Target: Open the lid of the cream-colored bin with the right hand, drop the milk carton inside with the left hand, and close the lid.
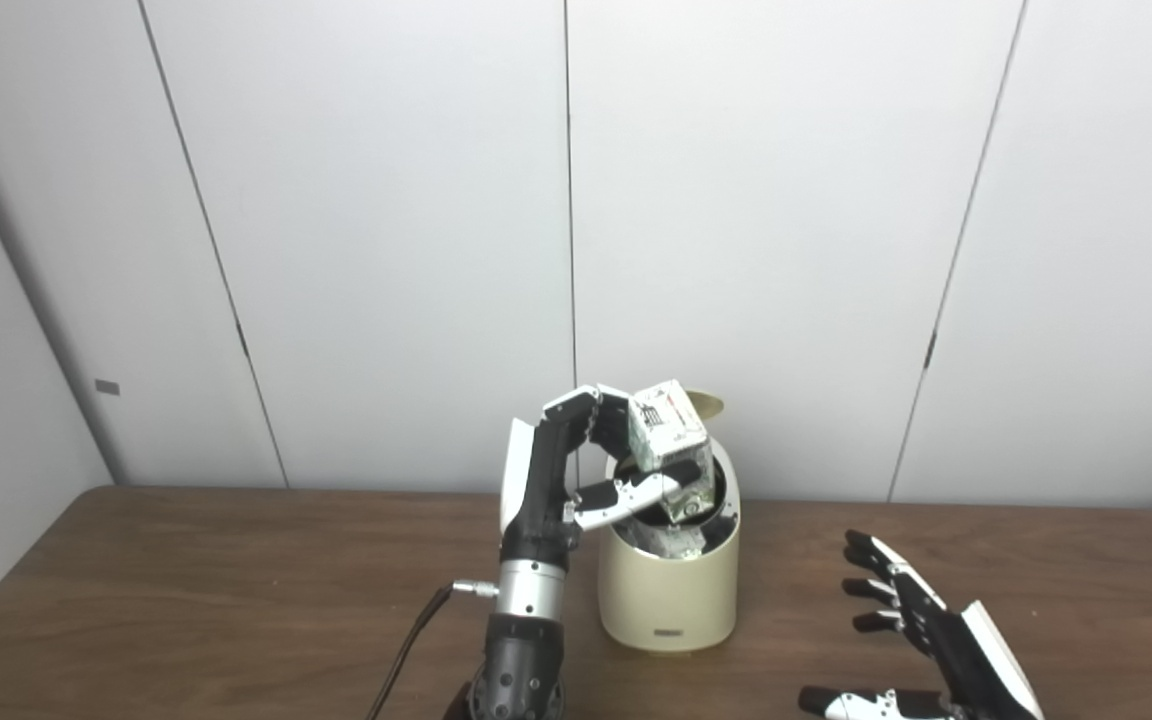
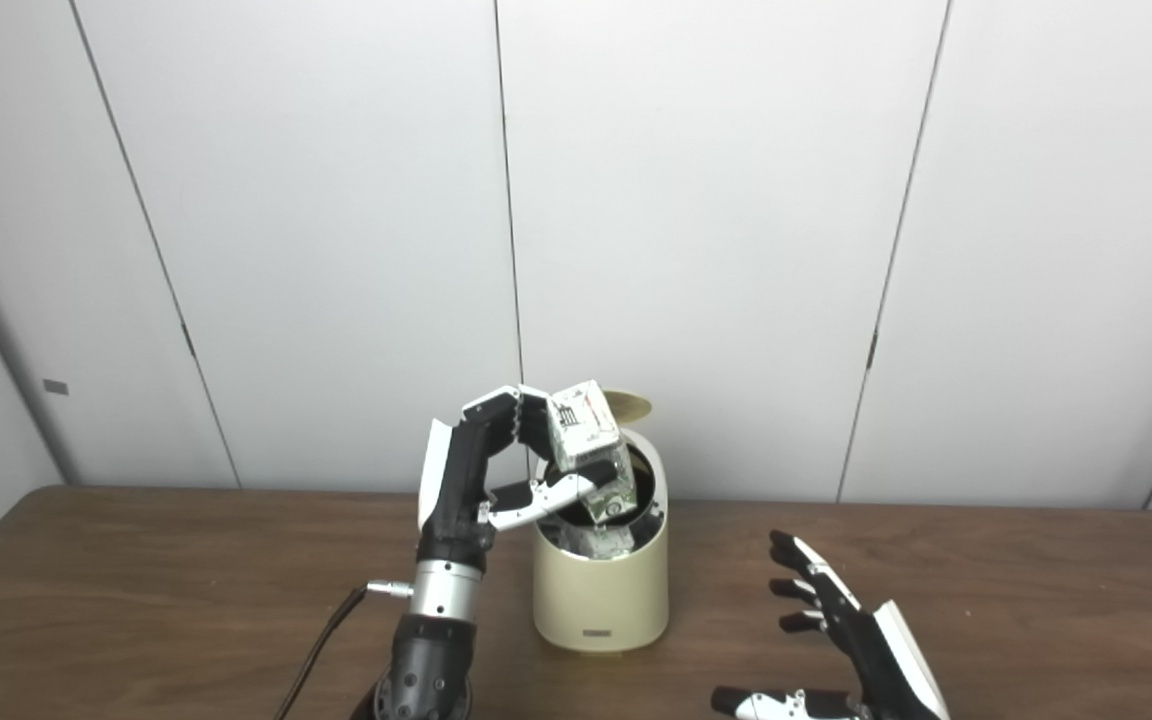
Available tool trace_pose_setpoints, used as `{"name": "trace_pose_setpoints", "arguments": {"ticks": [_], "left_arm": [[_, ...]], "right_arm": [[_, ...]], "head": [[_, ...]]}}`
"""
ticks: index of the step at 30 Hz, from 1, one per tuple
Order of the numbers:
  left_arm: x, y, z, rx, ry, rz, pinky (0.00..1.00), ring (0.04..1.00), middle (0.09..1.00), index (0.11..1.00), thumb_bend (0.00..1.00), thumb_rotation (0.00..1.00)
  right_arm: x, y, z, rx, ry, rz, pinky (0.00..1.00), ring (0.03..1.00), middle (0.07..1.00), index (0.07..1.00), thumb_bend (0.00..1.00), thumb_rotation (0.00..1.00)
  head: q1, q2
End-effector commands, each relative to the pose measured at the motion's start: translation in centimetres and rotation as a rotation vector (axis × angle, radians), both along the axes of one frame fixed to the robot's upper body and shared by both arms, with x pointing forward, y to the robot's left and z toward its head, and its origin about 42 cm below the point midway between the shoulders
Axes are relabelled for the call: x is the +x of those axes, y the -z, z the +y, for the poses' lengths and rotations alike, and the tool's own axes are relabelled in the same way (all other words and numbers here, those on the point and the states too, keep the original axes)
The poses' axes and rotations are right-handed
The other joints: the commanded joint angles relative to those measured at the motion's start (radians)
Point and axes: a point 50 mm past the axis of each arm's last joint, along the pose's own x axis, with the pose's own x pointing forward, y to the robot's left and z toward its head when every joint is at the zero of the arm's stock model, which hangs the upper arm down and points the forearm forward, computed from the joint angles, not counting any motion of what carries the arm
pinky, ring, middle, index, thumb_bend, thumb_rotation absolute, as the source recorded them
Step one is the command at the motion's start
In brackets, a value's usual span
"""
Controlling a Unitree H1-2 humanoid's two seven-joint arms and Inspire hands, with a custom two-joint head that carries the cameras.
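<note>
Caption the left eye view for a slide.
Left hand holds the milk carton over the open cream-colored bin; right hand waits open beside it.

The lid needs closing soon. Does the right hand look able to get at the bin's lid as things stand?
Probably not yet: the left hand holds the milk carton over the bin opening, in front of the raised lid. The right hand waits open beside.

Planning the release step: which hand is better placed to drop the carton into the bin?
Left. The left hand already holds the milk carton over the open bin; the right hand hovers open above the table, apart.
</note>
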Motion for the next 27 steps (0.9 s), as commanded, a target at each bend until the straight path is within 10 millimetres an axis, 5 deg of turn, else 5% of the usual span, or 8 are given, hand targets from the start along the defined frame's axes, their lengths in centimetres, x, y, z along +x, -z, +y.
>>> {"name": "trace_pose_setpoints", "arguments": {"ticks": [1,27], "left_arm": [[0.7,-3.3,-1.2,-0.045,0.016,-0.119,0.4,0.453,0.471,0.502,0.52,0.0],[1.7,0.5,-2.2,0.002,-0.125,-0.07,0.42,0.448,0.473,0.499,0.52,0.0]], "right_arm": [[0.3,-2.1,0.5,0.002,-0.006,-0.1,0.68,0.805,0.887,0.899,0.78,0.24],[-0.4,-2.0,-0.2,-0.003,-0.003,-0.104,0.69,0.813,0.889,0.908,0.77,0.27]], "head": [[-0.002,0.002],[-0.004,0.02]]}}
